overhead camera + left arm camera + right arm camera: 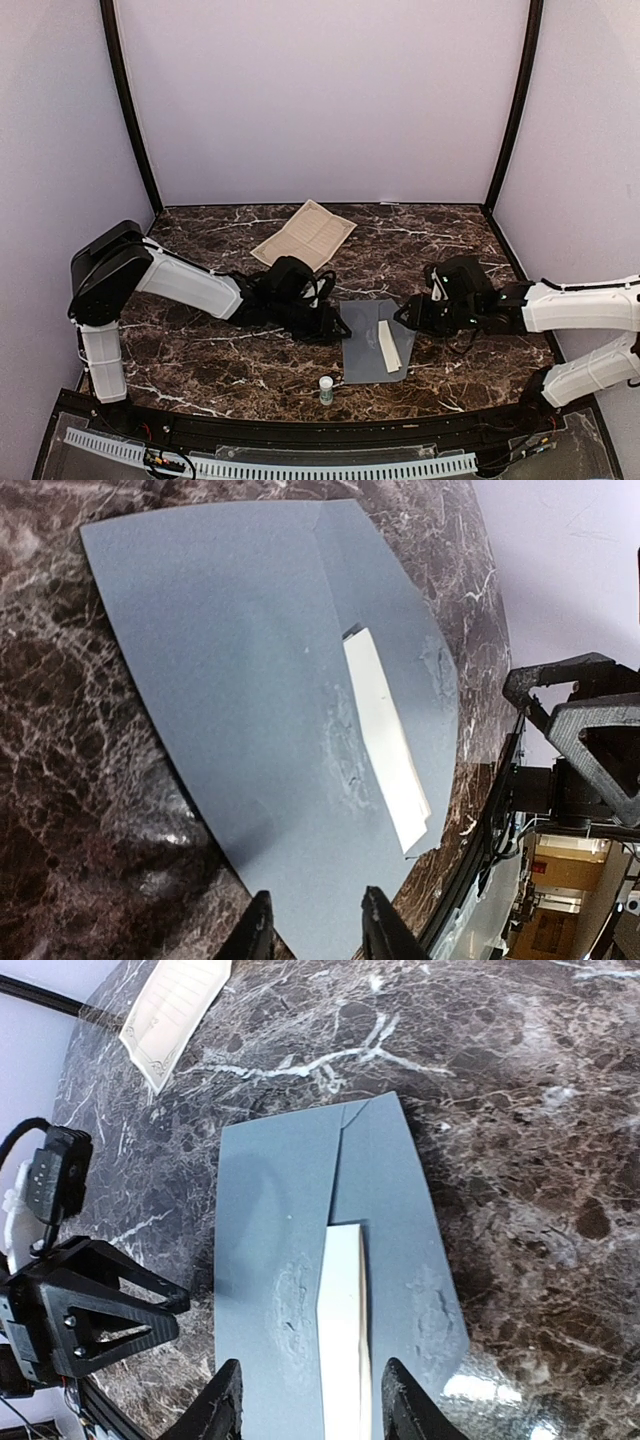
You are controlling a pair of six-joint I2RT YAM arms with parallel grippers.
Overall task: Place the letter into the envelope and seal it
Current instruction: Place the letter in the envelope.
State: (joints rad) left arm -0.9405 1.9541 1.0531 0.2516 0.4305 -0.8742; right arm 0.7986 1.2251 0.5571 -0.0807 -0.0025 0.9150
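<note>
The left gripper (313,925) hangs low at the envelope's left edge, jaws narrowly apart and holding nothing. A tan printed sheet (304,233) lies well back on the desk (200,360). The grey envelope (365,350) lies flat near the desk's front edge, between the two grippers. A small bottle (326,388) stands upright just in front of it. A white folded letter (389,347) rests on the envelope's right half. The right gripper (312,1400) hovers above the envelope's right edge, jaws wide and gripping nothing.
</note>
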